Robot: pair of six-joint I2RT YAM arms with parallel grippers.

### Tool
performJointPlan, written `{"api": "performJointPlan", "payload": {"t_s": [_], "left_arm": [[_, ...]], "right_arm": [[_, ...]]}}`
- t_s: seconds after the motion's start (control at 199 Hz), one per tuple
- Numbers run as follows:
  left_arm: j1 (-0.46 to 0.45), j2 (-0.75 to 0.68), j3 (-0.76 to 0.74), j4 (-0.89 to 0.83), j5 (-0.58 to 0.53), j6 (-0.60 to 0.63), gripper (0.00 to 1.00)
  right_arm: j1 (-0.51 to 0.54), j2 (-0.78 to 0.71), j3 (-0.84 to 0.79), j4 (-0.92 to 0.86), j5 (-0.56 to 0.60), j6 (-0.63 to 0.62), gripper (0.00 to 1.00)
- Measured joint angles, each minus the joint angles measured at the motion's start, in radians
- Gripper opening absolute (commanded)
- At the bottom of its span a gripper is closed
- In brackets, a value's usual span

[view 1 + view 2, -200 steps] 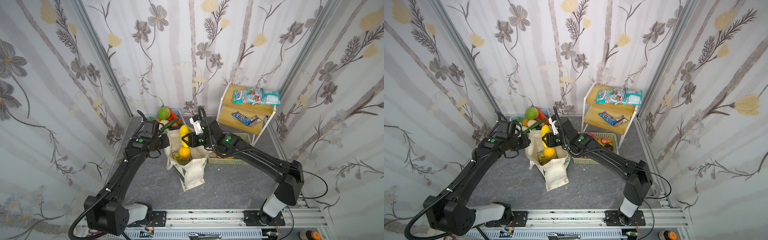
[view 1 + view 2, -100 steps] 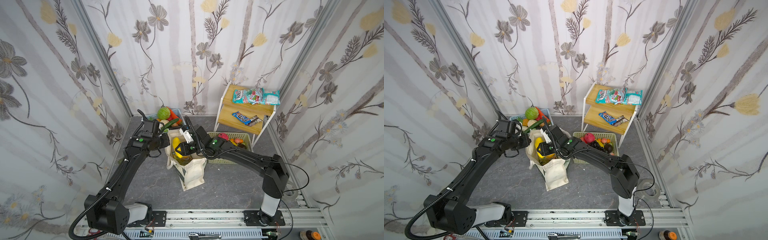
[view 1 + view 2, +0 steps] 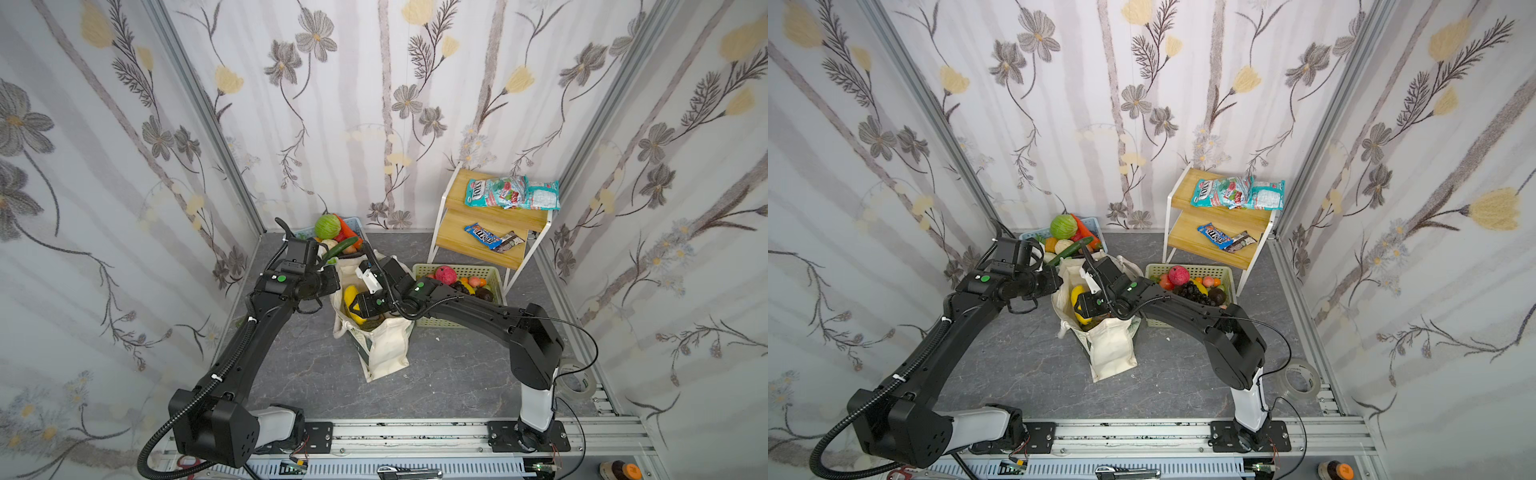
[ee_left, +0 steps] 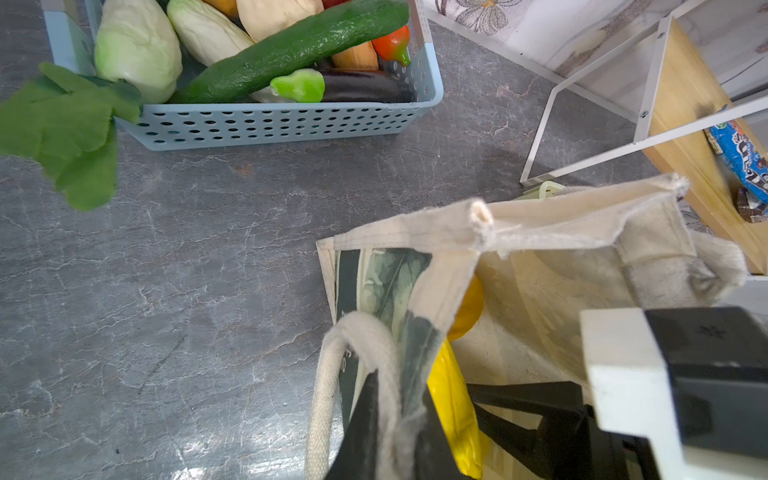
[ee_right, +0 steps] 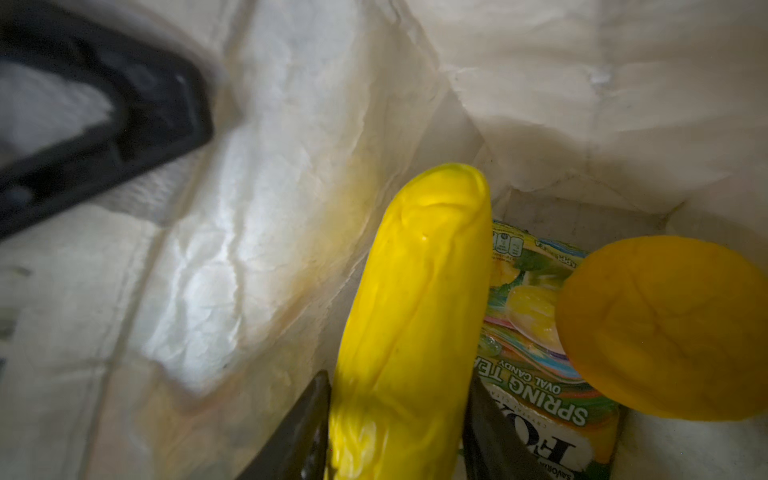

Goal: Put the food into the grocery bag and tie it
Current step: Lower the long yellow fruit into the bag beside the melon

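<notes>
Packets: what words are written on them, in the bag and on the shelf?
"SPRING TEA": green-and-yellow snack packet inside the grocery bag.
"OVAL CANDY": same packet.
"FOX'S": teal sweet packet on the shelf.
Blue chocolate packet: lettering too blurred to read.

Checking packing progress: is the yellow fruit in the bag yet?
In, though unreleased: cream bag walls surround the yellow fruit, right gripper gripping it.

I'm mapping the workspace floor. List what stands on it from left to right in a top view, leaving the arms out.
blue basket → grocery bag → pale green basket → wooden shelf → roll of tape
</notes>
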Motion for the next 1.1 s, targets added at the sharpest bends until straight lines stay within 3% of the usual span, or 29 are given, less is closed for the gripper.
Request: {"api": "performJointPlan", "payload": {"t_s": [1.103], "left_arm": [[-0.014, -0.019, 0.003, 0.010, 0.068, 0.004, 0.00]], "right_arm": [[-0.014, 0.153, 0.000, 0.030, -0.041, 0.053, 0.51]]}}
